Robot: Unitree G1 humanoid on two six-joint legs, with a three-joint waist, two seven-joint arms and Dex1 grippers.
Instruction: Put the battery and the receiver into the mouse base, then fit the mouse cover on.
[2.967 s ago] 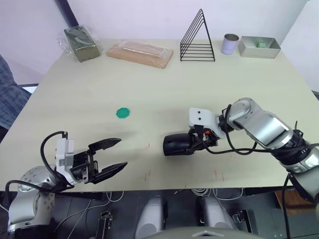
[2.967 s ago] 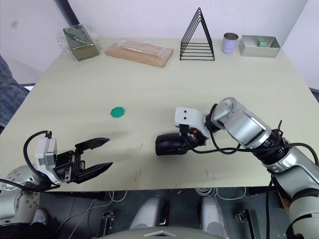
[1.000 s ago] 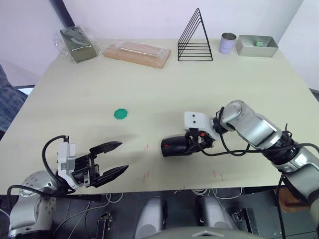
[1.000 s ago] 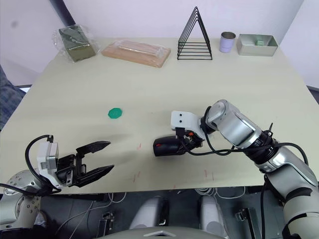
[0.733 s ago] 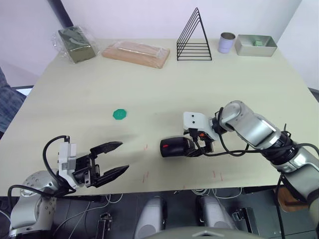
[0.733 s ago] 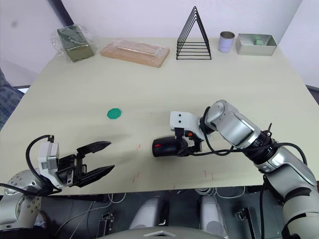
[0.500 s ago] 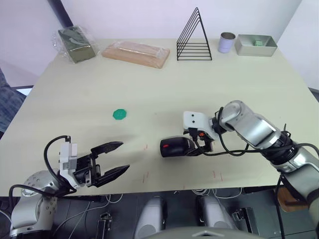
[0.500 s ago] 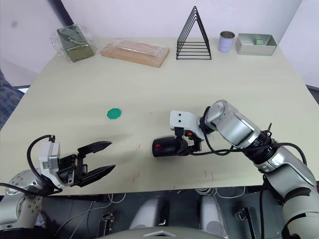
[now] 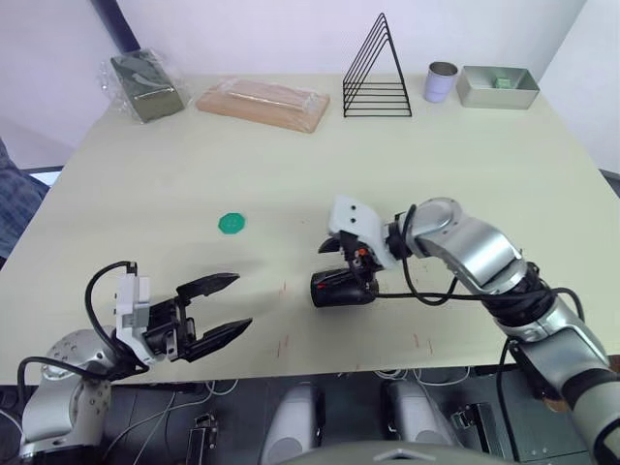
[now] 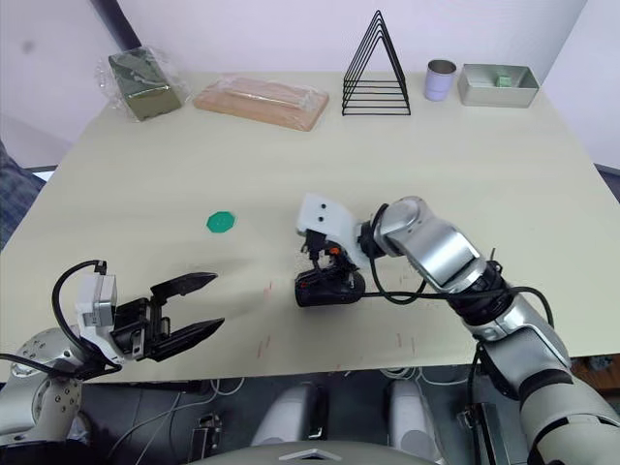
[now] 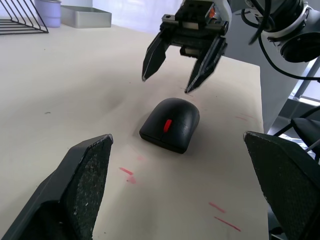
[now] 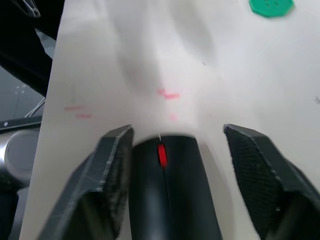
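Observation:
A black mouse (image 9: 339, 288) lies on the table near the front edge, its red strip facing my left arm. Behind the strip, the mouse cover (image 11: 178, 109) forms a smooth shut back over the mouse base (image 11: 159, 137). No open compartment shows. The battery and the receiver are hidden. My right gripper (image 11: 167, 84) hangs open just above the mouse, and in the right wrist view its fingers (image 12: 114, 170) stand on both sides of the mouse (image 12: 170, 200) without touching it. My left gripper (image 9: 238, 302) is open and empty, well to the left of the mouse.
A flat green disc (image 9: 231, 224) lies left of the mouse. Along the far edge stand a bagged dark block (image 9: 145, 82), a wrapped wooden board (image 9: 259, 102), a black wire rack (image 9: 378, 73), a can (image 9: 441, 82) and a metal tray (image 9: 499, 87).
My right gripper has swung from beside the mouse up to above it. The mouse stays in place. The left arm has not moved.

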